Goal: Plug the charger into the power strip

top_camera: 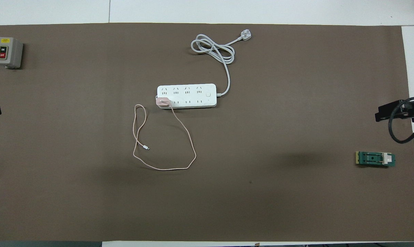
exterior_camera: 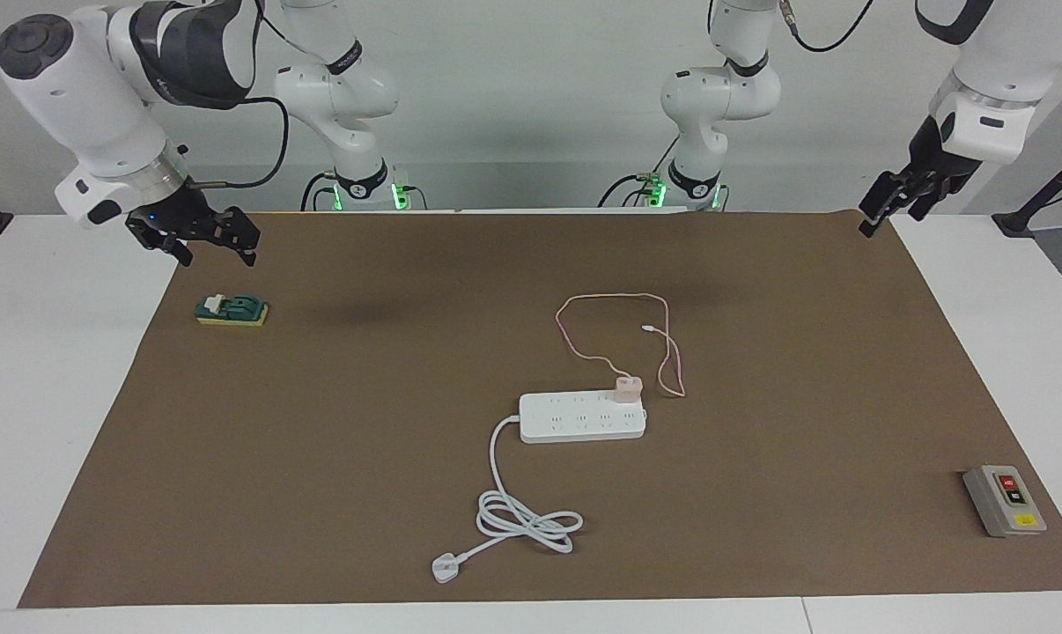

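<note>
On the brown mat near the middle of the bench, the charger stands upright on the power strip, seated in a socket at the strip's end toward the left arm, on the row nearer to the robots; with nothing holding it, I judge the plugging done. Its thin pink cable loops loosely over the mat nearer to the robots, slack, so it does not pull on the plug. The strip's own thick white cord coils farther from the robots, its flat plug lying free. The left gripper hangs raised over the middle of the mat's edge at its own end of the bench, well apart from the charger, its fingers wide and empty. The right gripper waits, raised over the mat's edge at the right arm's end, off to the side of the small green block, fingers wide and holding nothing. A grey switch box sits untouched at the left arm's end, farther from the robots.
</note>
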Controlling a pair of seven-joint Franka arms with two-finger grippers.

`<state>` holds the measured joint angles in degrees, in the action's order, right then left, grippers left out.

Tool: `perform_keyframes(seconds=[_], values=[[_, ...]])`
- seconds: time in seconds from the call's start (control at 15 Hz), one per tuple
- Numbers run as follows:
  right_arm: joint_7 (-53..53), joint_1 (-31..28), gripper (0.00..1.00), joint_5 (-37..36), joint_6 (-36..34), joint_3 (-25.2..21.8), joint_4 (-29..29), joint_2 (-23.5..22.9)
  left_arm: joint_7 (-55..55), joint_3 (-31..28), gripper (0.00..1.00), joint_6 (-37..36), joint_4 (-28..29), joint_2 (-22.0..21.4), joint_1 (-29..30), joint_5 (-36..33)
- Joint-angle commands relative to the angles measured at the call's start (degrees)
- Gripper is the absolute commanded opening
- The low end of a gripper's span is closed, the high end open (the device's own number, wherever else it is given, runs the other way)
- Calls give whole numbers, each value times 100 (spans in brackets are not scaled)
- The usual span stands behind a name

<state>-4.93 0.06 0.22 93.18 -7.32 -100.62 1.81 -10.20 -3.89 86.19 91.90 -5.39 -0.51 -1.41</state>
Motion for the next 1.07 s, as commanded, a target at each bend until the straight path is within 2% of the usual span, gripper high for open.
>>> perform_keyframes(seconds=[0.0, 0.07, 0.53, 0.87, 1.0], values=[[-96, -85, 100, -74, -71, 81, -28, 82, 264, 55, 96, -252, 231, -348, 156, 79], [-96, -85, 100, -74, -63, 81, -28, 82, 264, 55, 100, -173, 223, -340, 156, 79], [-104, -85, 100, -74, -63, 81, -28, 82, 553, 151, 100, -111, 364, -358, 51, 79], [-96, -85, 100, -74, -63, 81, -28, 82, 606, 248, 100, -190, 337, -191, 51, 97], [-96, -85, 100, -74, -63, 81, -28, 82, 799, 248, 100, -164, 355, -208, 51, 306]])
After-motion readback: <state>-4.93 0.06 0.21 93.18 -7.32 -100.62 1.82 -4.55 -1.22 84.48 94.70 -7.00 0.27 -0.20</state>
